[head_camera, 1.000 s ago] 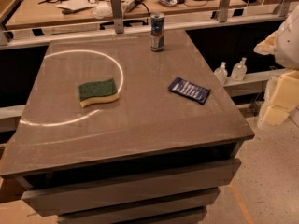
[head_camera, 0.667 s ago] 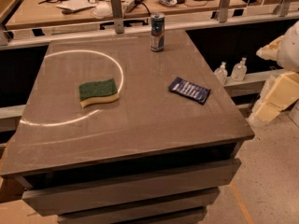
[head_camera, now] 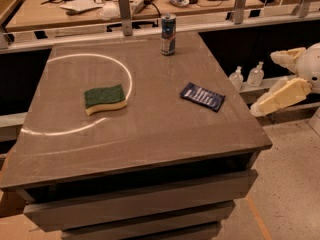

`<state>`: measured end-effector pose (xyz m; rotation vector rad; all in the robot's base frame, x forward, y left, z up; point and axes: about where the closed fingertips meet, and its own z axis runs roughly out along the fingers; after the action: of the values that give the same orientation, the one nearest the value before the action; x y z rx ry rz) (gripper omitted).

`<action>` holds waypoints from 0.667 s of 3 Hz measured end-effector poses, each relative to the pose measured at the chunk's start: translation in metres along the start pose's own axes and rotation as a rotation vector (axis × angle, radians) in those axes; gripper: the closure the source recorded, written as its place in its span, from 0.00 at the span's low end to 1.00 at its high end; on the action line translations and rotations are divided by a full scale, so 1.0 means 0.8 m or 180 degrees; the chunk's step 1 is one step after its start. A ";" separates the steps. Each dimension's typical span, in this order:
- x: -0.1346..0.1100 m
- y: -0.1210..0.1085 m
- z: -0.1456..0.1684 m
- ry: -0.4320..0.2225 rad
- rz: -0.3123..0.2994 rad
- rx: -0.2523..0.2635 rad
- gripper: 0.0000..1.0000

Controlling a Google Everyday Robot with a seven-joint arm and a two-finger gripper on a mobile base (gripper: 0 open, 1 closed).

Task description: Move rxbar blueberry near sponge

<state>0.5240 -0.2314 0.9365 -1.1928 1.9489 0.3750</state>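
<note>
Since the earlier frames the cream-coloured arm (head_camera: 305, 66) has come leftward toward the right edge of the worktop (head_camera: 150, 144), and its lower segment now slants less steeply down and to the left. The objects on the worktop have not shifted.

Containers: a blue-and-silver drink can (head_camera: 168, 34) stands upright at the far edge of the worktop. Two small clear bottles (head_camera: 246, 76) stand side by side on a ledge just beyond the right edge. We cannot see what any of them contains.

The tool (head_camera: 275, 90) hangs off the right side of the worktop, near the bottles and over the speckled floor (head_camera: 295, 184). It touches nothing and holds nothing, and it is fully open. The arm enters from the right border of the view, with its end pointing toward the worktop.

The rxbar blueberry (head_camera: 202, 96) lies flat on the right half of the worktop, set at a slant, between the can and the near right corner. The sponge (head_camera: 105, 99) lies green side up on the left half, well apart from the bar, just inside the right arc of a bright ring of light (head_camera: 92, 56) cast on the surface.
</note>
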 end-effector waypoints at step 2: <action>0.012 -0.008 0.018 0.0012 0.0171 0.0018 0.00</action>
<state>0.5337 -0.2316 0.9211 -1.1401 1.9872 0.3953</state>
